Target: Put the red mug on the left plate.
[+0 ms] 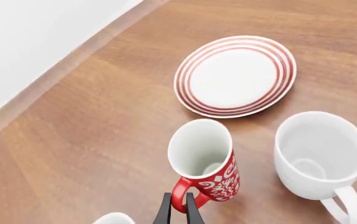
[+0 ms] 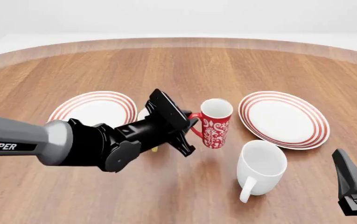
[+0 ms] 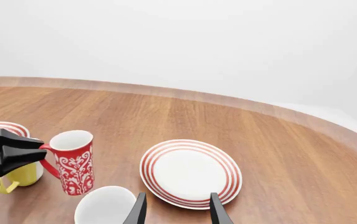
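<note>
We are reaching our left gripper [image 2: 189, 135] across the counter [image 2: 165, 65], clamping the red mug's [image 2: 215, 123] handle, right of the left plate [image 2: 94, 108]. The right wrist view is showing the yellow mug [image 3: 23, 175] most clearly.

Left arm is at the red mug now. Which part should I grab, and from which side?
Take the red mug by its loop handle. The mug stands upright with the handle sticking out toward the left plate, the side the left tool comes from. In the left wrist view its fingers already sit either side of the loop, nearly closed on it. The body is tall and slim, likely tippy if pushed.
</note>
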You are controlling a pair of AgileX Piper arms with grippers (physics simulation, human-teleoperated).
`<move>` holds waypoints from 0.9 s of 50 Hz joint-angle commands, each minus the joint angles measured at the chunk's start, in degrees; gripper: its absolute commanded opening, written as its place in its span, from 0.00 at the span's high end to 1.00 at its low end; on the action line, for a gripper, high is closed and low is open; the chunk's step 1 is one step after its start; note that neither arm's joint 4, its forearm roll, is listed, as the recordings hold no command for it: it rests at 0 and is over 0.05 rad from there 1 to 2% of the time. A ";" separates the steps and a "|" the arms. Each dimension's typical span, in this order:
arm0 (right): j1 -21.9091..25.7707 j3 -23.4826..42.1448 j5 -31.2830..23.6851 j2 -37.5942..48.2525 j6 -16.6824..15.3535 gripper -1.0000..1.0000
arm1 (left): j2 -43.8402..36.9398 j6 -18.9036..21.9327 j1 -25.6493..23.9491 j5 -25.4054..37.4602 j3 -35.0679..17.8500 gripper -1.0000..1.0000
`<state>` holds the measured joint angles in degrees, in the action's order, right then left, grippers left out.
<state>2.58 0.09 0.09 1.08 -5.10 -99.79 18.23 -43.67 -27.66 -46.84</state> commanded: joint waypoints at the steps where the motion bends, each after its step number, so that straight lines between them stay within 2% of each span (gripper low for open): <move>1: 0.01 0.00 0.04 0.07 0.00 0.00 | 2.68 -0.07 0.70 0.59 0.01 1.00; 19: -0.01 0.00 0.02 0.01 -0.02 0.00 | 5.10 -1.12 2.70 0.40 0.53 1.00; 45: -0.02 0.00 0.01 0.00 -0.01 0.00 | 6.82 -1.05 8.76 -3.13 2.41 1.00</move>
<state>2.58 0.09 0.12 1.12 -5.09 -93.83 16.70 -36.85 -29.49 -44.94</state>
